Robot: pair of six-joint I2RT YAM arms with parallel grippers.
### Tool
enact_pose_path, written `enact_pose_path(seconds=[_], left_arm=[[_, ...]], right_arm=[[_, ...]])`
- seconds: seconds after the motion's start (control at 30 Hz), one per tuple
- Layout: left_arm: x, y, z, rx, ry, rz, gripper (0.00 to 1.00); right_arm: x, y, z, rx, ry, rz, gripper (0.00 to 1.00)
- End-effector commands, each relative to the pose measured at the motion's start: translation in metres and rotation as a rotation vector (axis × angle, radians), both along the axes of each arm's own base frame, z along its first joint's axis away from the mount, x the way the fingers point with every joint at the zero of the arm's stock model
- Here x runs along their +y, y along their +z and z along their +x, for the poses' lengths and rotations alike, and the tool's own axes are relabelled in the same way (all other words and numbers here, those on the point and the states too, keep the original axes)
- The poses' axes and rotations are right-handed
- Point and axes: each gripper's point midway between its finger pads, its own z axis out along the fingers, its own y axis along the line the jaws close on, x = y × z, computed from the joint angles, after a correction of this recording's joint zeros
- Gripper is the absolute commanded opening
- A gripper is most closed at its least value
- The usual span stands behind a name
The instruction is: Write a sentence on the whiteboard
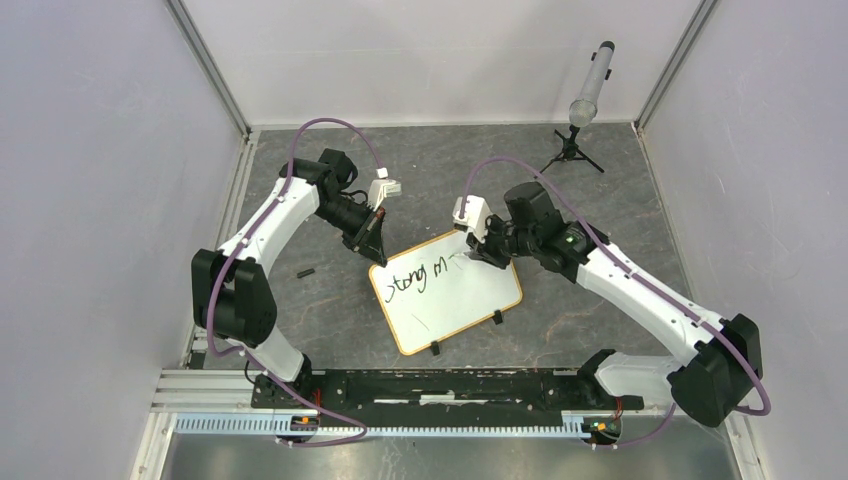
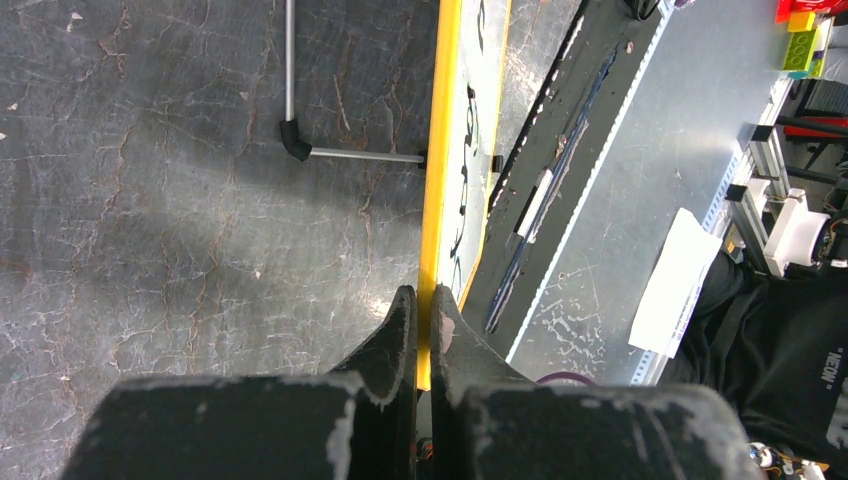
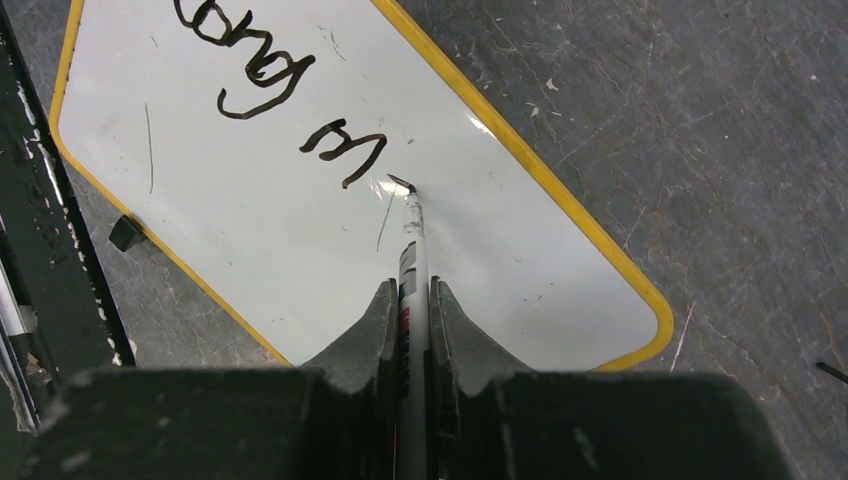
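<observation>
1. Right gripper (image 3: 412, 292) is clamped on a marker (image 3: 411, 228), whose tip rests on the whiteboard (image 1: 470, 305) just to the right of the last letter.
2. Left gripper (image 2: 424, 300) is pinched shut on the board's yellow frame at its far-left corner, steadying it, I'd say.
3. From above, the whiteboard sits mid-table between the two arms, turned at a slant, with its small black feet along the near edge.
4. Done so far: dark handwriting (image 1: 418, 274) runs across the far half of the board, one word of about six letters, then what reads as an "m". A short fresh stroke shows at the marker tip.
5. Left to do: the second word is barely begun, and the right and near parts of the board are blank. I'd judge the sentence less than half written.
</observation>
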Motion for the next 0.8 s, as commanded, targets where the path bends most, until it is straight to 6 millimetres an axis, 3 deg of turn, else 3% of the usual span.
enact_pose_path(seconds=[0.0, 0.47, 0.6, 0.77], left_arm=[[0.004, -0.005, 0.004, -0.018, -0.006, 0.020, 0.02], [0.003, -0.007, 0.005, -0.013, -0.003, 0.016, 0.02], [0.003, -0.006, 0.005, -0.019, -0.003, 0.018, 0.02], [0.003, -0.006, 0.005, -0.017, -0.002, 0.017, 0.02]], right_arm=[[-0.003, 0.010, 0.007, -0.043, -0.008, 0.008, 0.00], [-0.002, -0.017, -0.020, 0.031, 0.050, -0.019, 0.00], [-0.005, -0.008, -0.013, -0.011, 0.035, -0.032, 0.00], [0.000, 0.019, -0.002, -0.059, 0.027, -0.001, 0.00]])
